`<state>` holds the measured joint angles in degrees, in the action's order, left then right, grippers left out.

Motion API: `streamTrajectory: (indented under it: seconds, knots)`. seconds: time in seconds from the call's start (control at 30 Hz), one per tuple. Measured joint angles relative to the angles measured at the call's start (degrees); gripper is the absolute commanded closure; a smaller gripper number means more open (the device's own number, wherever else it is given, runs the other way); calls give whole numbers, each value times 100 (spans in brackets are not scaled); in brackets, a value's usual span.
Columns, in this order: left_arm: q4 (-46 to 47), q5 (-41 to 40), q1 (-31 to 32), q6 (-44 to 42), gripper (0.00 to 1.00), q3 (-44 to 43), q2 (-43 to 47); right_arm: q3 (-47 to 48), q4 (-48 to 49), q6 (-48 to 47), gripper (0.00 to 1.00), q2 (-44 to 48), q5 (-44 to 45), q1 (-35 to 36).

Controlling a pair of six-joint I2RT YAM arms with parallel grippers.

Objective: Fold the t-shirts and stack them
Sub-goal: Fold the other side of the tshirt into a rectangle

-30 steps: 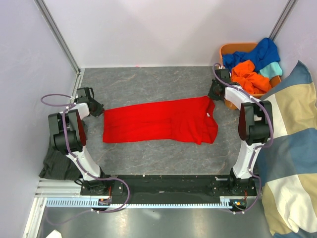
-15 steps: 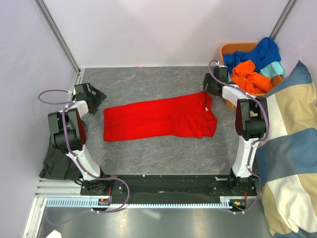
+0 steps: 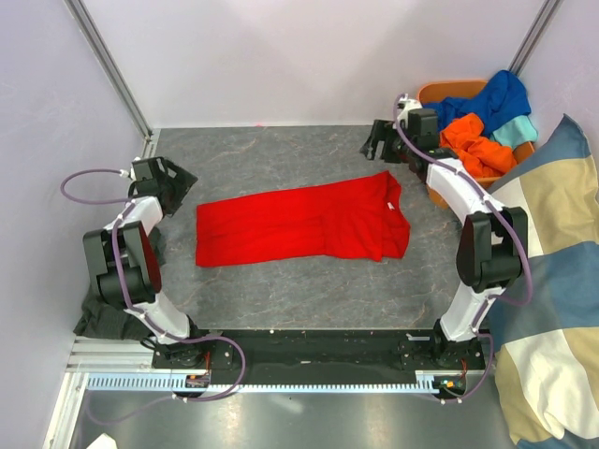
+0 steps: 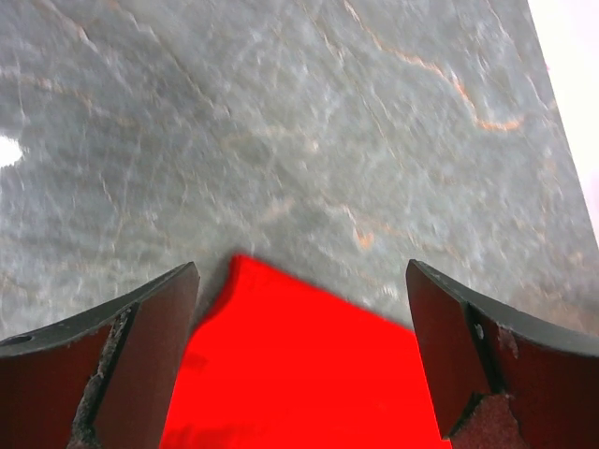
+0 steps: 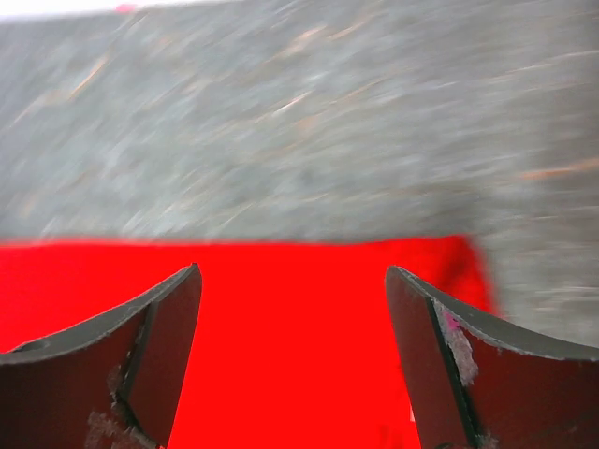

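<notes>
Red t-shirt (image 3: 304,224) lies as a long flat band mid-table, both grippers open above its far corners.

The left gripper (image 3: 178,182) hangs with its jaws spread wide and empty over the shirt's far left corner. The right gripper (image 3: 374,147) is just as wide and empty past the collar end (its wrist view is blurred, so the exact edge is hard to place). To do the next fold well, I would bring each gripper down on a corner, pinching every layer, then lift both ends level so the cloth does not twist. At the far right, an orange basket (image 3: 430,92) holds crumpled blue (image 3: 487,101), orange (image 3: 473,145) and teal (image 3: 520,129) shirts, piled above its rim.
</notes>
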<state>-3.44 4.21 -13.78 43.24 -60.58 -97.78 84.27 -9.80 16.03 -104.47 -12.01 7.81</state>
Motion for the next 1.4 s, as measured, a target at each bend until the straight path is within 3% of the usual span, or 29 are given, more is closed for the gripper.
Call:
streamTrajectory:
  seconds: [0.2, 0.37, 0.57, 0.8, 1.07, 1.4]
  knots:
    - [136, 219, 44, 4, 0, 623, 424, -691, -98, -20, 10, 310, -409, 719]
    - [240, 302, 417, 11, 0, 1075, 697, -1779, -197, 127, 9, 542, -328, 890]
    - [387, 321, 1611, 26, 0, 1266, 968, -2555, -295, 282, 9, 896, -46, 809]
    - [708, 273, 3401, 76, 1, 1268, 1073, -2697, -317, 374, 9, 1488, 302, 809]
    - [1314, 57, 5016, 83, 2, 1241, 439, -2691, -483, 424, 8, 1611, 680, 809]
    - [1794, 11, 5217, 227, 3, 1248, 170, -2688, -573, 420, 7, 1613, 885, 809]
